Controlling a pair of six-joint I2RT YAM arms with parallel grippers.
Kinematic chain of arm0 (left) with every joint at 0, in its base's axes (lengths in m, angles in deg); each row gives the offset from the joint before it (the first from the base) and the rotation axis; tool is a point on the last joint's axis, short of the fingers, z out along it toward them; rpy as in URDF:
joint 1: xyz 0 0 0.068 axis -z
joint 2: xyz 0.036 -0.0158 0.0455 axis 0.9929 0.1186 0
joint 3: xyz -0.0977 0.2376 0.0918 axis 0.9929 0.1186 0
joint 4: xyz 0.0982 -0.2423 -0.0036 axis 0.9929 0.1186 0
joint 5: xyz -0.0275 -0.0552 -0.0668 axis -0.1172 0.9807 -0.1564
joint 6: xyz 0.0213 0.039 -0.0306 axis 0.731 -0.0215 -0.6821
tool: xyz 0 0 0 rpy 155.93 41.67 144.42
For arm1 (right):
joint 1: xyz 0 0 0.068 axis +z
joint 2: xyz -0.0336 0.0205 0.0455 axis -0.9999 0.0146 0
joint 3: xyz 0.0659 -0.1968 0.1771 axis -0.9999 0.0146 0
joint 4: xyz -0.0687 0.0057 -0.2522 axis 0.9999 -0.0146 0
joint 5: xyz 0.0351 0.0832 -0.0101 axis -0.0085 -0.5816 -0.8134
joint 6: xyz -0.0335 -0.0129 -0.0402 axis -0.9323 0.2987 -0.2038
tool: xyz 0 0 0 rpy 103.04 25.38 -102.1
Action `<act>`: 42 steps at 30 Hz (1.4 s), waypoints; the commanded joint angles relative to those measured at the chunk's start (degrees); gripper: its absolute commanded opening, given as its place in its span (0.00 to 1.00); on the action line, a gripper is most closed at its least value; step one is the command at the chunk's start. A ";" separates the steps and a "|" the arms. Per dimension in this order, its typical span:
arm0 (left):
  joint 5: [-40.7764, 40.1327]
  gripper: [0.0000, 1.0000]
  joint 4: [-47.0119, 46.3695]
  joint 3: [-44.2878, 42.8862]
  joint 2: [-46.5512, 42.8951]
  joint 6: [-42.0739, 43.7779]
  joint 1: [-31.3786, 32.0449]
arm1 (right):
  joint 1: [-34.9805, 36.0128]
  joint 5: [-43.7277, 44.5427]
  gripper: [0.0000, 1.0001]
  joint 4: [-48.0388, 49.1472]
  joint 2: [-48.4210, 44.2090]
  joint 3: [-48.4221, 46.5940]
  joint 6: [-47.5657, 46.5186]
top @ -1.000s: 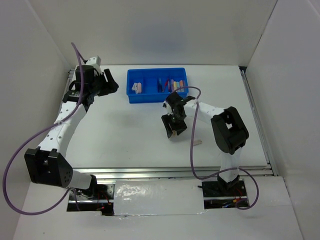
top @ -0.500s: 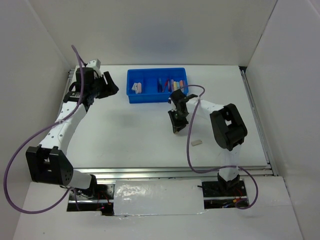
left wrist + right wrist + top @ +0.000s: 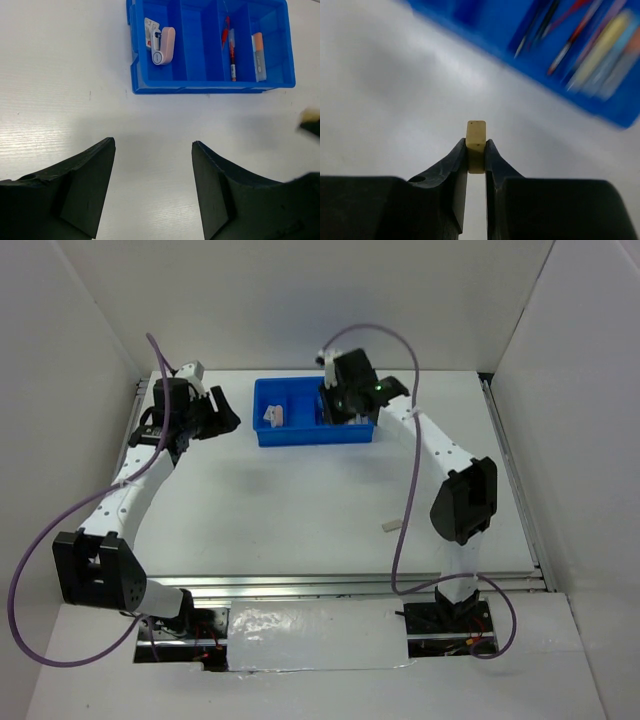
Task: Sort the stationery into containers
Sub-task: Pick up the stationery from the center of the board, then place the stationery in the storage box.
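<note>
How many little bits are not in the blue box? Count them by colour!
tan piece, pinched in the right hand: 1
white piece, lying on the table: 1
Total: 2

Enclosed by plain white panel walls [image 3: 300,300], floored with a flat white tabletop [image 3: 280,510], edged nearside by a crinkled silvery foil strip [image 3: 310,635], softly, evenly lit

a white counter [image 3: 270,500] fills the middle, faintly grained in the left wrist view. plain white panels close it in: a back wall [image 3: 300,300], a left wall [image 3: 50,410] and a right wall [image 3: 590,440]. a metal rail [image 3: 300,583] runs along the near edge, with a shiny crinkled sheet [image 3: 315,635] just in front of it.
</note>
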 commanded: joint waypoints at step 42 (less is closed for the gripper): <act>17.95 0.80 -3.43 1.12 0.18 8.44 -4.03 | -4.08 -10.71 0.74 19.72 21.30 -32.30 7.22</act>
